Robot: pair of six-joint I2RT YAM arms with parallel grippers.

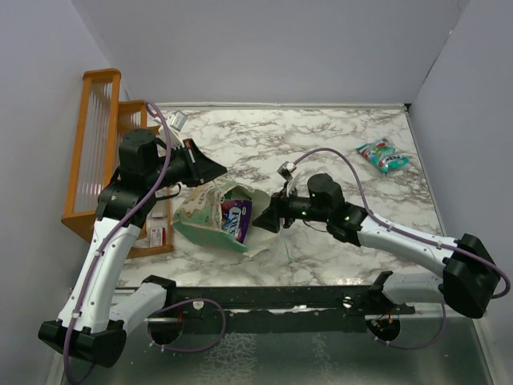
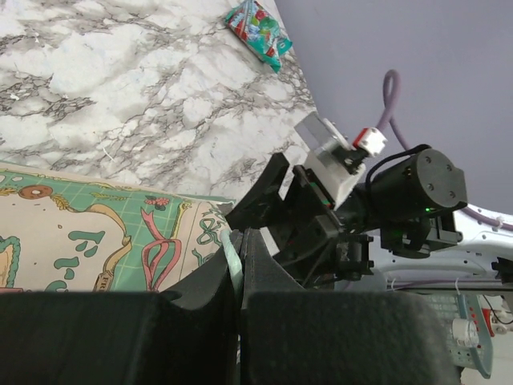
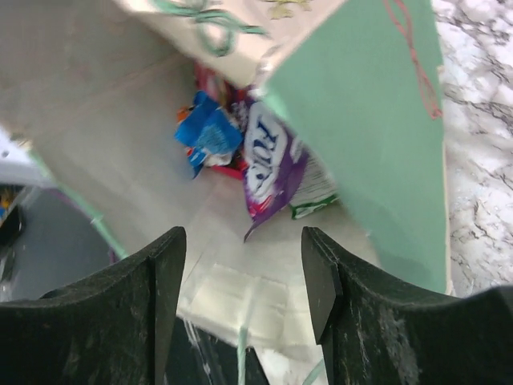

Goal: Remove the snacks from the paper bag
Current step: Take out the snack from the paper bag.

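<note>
Paper bag (image 1: 200, 210) lies on its side on the marble tabletop (image 1: 321, 265), left of centre, mouth facing right, near the orange rack (image 1: 96, 144). Left pincer (image 1: 218, 171) is clenched on the bag's thin pale-green string handle; its wrist view shows the cord pinched between the fingers (image 2: 276, 285). Right pincer (image 1: 267, 216) is released, fingers spread with nothing between them, right at the bag's mouth and pointing in. Snacks are inside: a purple packet (image 3: 268, 160) nearest the opening against the green side wall, and a blue packet (image 3: 207, 132) further back. Bits of red and green-white wrapper sit behind them, too blurred to tell apart. One teal packet (image 1: 383, 155) lies out on the tabletop at the far right, well apart from the bag and both arms.
</note>
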